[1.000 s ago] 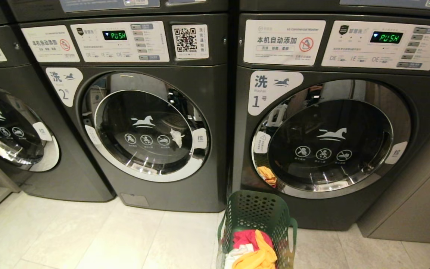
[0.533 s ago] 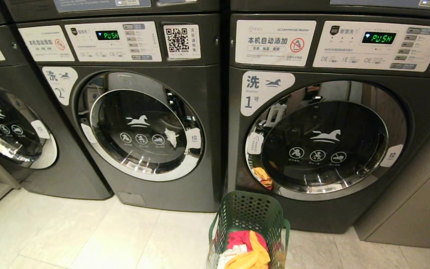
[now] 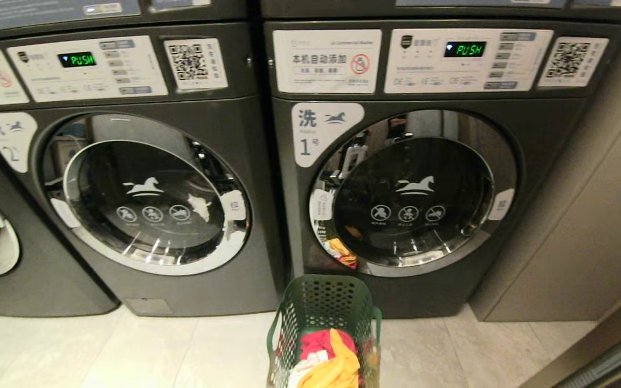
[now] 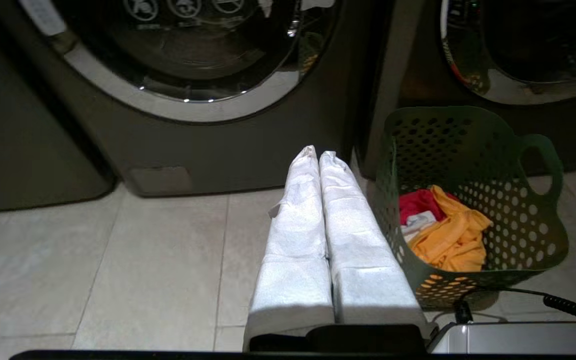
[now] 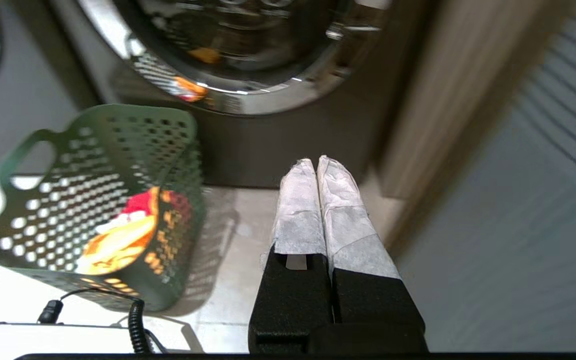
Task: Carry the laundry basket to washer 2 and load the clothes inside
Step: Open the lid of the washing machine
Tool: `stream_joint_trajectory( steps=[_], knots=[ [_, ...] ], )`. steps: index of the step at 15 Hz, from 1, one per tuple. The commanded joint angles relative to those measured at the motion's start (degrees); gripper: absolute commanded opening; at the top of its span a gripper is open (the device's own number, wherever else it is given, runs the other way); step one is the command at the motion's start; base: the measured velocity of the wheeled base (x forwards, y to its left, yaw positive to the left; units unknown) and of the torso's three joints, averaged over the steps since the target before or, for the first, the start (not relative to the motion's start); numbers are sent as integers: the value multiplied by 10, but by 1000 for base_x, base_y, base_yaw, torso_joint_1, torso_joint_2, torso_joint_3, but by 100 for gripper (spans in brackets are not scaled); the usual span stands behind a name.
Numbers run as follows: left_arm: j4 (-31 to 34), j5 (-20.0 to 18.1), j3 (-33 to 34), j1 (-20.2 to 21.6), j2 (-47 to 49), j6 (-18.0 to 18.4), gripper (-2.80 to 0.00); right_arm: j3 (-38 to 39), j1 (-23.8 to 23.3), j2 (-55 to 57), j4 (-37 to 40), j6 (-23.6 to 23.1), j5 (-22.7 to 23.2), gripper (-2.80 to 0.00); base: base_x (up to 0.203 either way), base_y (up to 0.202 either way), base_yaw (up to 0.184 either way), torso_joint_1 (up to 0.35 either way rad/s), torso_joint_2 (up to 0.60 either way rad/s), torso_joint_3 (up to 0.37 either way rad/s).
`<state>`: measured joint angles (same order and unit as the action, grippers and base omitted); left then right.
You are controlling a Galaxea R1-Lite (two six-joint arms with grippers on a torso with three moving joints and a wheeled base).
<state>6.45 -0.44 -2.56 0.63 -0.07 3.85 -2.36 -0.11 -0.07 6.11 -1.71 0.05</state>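
The basket [image 3: 324, 318] stands on the floor [image 3: 181, 350] tight against the washer marked 1 [image 3: 413, 194], open at the top with clothes [image 3: 328, 360] low inside. Pale tiles lie bare in front of the washer marked 2 [image 3: 143, 199], whose round door is shut. A beige wall panel [image 3: 574, 231] hems in the right side. Both claws, left [image 4: 318, 155] and right [image 5: 316, 162], hang pressed closed above the floor, one to each side of the basket.

Right gripper over pale floor tiles, beside the laundry basket

The right gripper [image 5: 317, 162] holds nothing, its white-wrapped fingers [image 5: 300, 210] pressed together, pointing at a dark washer [image 5: 288, 145] with a chrome door rim. Near it stands the laundry basket [image 5: 98, 150], holding the clothes [image 5: 123, 235]: yellow-orange, red and white. A coiled black cable [image 5: 135, 325] lies beside the basket.
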Motion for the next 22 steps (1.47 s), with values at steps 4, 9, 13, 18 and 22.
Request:
stream_joint_trajectory(
  steps=[4,9,13,18,22],
  knots=[
    [0,0,0,0,1,-1,-280,0,0,1,0,-1,0,-280,-2,6,-170,2,4,3],
    [0,0,0,0,1,-1,-280,0,0,1,0,0,0,-280,0,1,-44,0,1,1],
    [1,-2,-1,0,1,2,-280,0,0,1,0,0,-1,-280,0,0,0,0,0,0],
    [1,-2,-1,0,1,1,-280,0,0,1,0,-2,0,-280,0,0,0,0,0,0],
    [1,0,-1,0,1,-1,-280,0,0,1,0,0,0,-280,0,0,0,0,0,0]
  ],
)
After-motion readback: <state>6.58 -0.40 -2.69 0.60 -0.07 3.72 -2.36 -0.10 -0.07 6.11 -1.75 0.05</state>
